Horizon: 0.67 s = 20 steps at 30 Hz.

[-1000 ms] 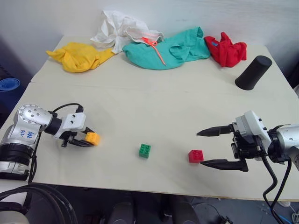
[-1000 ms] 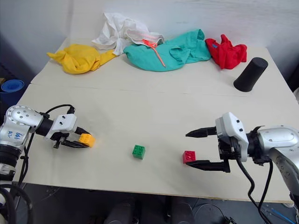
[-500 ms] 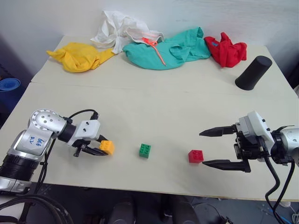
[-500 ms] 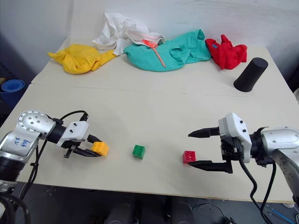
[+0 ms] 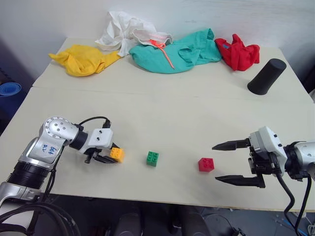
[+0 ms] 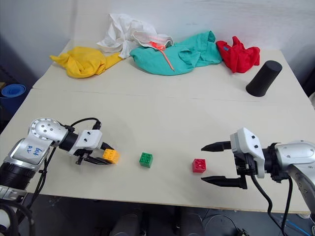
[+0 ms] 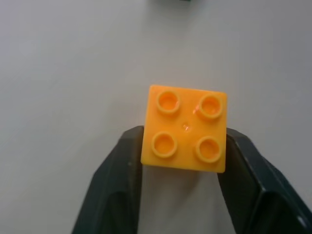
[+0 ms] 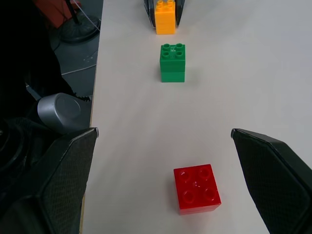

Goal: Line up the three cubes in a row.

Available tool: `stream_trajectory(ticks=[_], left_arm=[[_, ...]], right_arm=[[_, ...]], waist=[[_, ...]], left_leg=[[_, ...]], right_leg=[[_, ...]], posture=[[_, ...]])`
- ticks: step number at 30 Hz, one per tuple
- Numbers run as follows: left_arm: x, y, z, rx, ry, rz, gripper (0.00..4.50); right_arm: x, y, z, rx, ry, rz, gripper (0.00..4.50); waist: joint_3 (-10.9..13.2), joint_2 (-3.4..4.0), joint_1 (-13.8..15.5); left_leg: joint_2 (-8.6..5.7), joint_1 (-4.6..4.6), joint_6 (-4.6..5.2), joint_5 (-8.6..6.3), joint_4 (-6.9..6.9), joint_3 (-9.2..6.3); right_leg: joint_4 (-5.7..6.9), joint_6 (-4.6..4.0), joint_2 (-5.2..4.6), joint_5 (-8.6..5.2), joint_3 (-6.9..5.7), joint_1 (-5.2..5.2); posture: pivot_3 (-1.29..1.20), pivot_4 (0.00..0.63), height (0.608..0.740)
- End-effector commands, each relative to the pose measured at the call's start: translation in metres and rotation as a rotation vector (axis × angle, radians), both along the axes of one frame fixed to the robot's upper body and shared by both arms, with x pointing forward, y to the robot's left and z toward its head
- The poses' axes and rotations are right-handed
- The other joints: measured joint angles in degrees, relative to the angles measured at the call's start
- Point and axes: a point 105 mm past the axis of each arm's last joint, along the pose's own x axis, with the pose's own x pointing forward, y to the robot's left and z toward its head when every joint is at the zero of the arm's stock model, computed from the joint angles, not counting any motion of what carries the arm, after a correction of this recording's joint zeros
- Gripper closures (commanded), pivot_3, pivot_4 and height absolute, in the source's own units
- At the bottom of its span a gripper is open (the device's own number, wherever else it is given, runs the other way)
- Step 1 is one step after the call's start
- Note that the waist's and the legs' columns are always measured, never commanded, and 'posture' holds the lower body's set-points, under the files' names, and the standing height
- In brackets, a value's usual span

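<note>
- Left end effector near the table's front edge, left side: fingers flank the orange-yellow cube; grip or release, cannot tell.
- Green cube just right of it, front-centre, free-standing.
- Red cube further right, near the front edge, untouched.
- Right end effector spread wide, empty, just right of red.
- Judgement: row nearly formed; remaining: release, maybe nudge red into line.

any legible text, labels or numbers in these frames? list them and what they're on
Blue handwritten marks on the left arm's silver housing: too small and blurred to read.
Small blue mark on the red garment: too small to read.
Orange-yellow cube, green cube, red cube, black cylinder: no text visible.
</note>
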Motion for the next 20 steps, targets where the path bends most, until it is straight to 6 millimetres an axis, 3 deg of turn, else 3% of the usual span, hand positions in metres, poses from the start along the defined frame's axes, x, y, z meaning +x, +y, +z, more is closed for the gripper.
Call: stream_trajectory(ticks=[1,5,8,16,20], left_arm=[[0.001,0.005,0.003,0.006,-0.012,0.011,1.06],[-0.003,0.016,0.014,-0.017,-0.005,0.049,0.04],[-0.013,0.029,0.029,-0.054,0.017,0.090,0.04],[-0.050,0.073,0.085,-0.145,0.031,0.257,0.04],[-0.058,0.071,0.092,-0.180,0.025,0.258,0.04]], right_arm=[[0.001,-0.002,0.005,0.003,-0.038,-0.001,0.00],[0.005,-0.007,0.002,-0.008,-0.048,-0.015,0.00],[0.007,-0.018,-0.001,-0.032,-0.051,-0.036,0.00],[0.004,-0.081,-0.003,-0.109,0.019,-0.098,0.00],[0.003,-0.096,-0.009,-0.144,0.055,-0.107,0.00]], waist=[[0.0,0.00,0.1],[0.0,0.00,0.0],[0.0,-0.01,-0.4],[0.0,0.00,-0.5],[0.0,0.01,-0.5]], left_leg=[[-0.01,0.00,0.00,0.00,0.00,0.00],[-0.01,0.00,0.00,0.00,0.00,0.00],[0.05,0.00,0.00,0.00,0.00,0.00],[0.04,0.04,0.02,-0.01,0.00,-0.01],[0.06,0.09,0.02,-0.02,-0.03,-0.01]], right_leg=[[0.00,0.00,-0.01,0.00,0.00,0.00],[-0.01,0.00,-0.01,0.00,0.00,0.00],[-0.01,0.00,0.01,0.00,0.00,-0.01],[-0.27,0.00,-0.04,0.00,-0.01,0.04],[-0.29,-0.01,-0.04,-0.01,0.00,0.07]], posture=[[0.00,0.150,0.740],[0.00,0.150,0.740],[0.00,0.150,0.740],[0.00,0.150,0.740],[0.00,0.150,0.740]])
